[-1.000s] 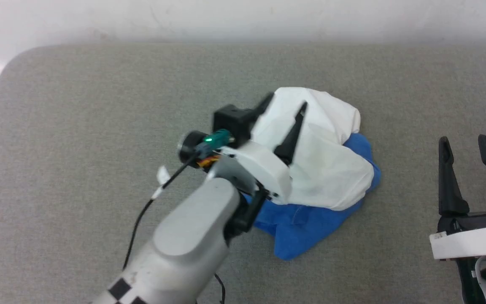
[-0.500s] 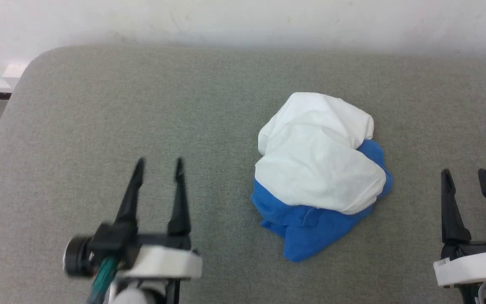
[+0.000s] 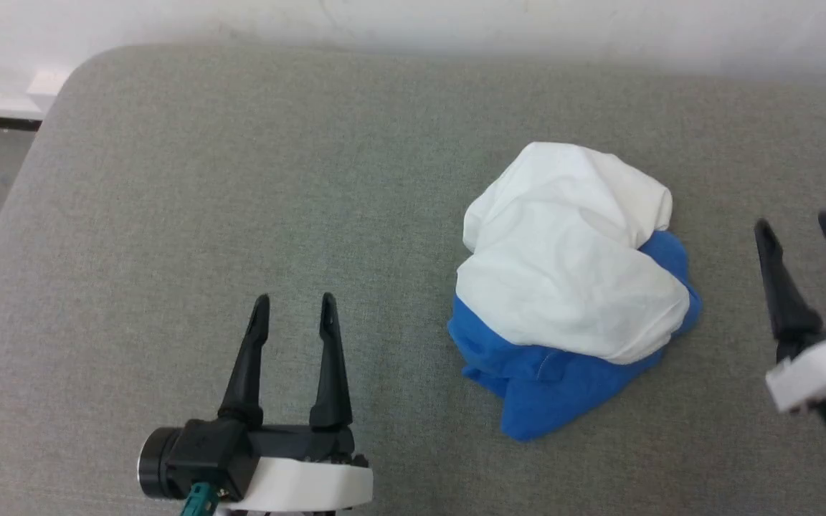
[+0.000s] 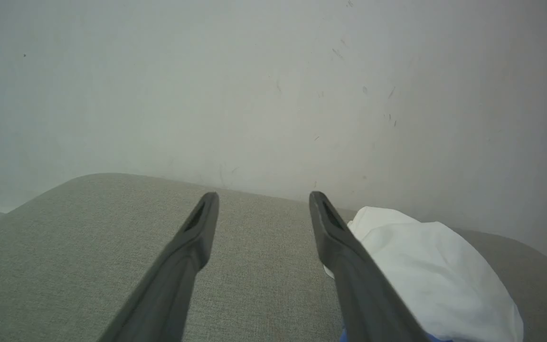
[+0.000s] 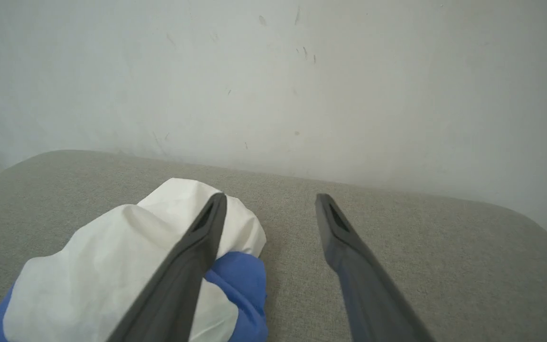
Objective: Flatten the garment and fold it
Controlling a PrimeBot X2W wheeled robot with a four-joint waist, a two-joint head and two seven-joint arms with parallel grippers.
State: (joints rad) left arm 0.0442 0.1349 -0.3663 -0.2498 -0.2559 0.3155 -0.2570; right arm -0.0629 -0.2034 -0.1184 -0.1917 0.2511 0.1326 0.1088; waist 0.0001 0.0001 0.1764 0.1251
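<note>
Seen: garment (image 3: 571,287) bunched in a mound on the grey worktop (image 3: 205,179), right of centre, white folds over blue. Off its 8 o'clock, left pincer (image 3: 295,307); off its 3 o'clock, right pincer (image 3: 796,226). Both spread, empty, clear of cloth. Risk: a pinch catches several layers, so the mound lifts whole instead of unfurling.

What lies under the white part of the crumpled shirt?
The garment shows blue fabric below its white part, resting on the grey surface. Anything folded inside is covered.
</note>
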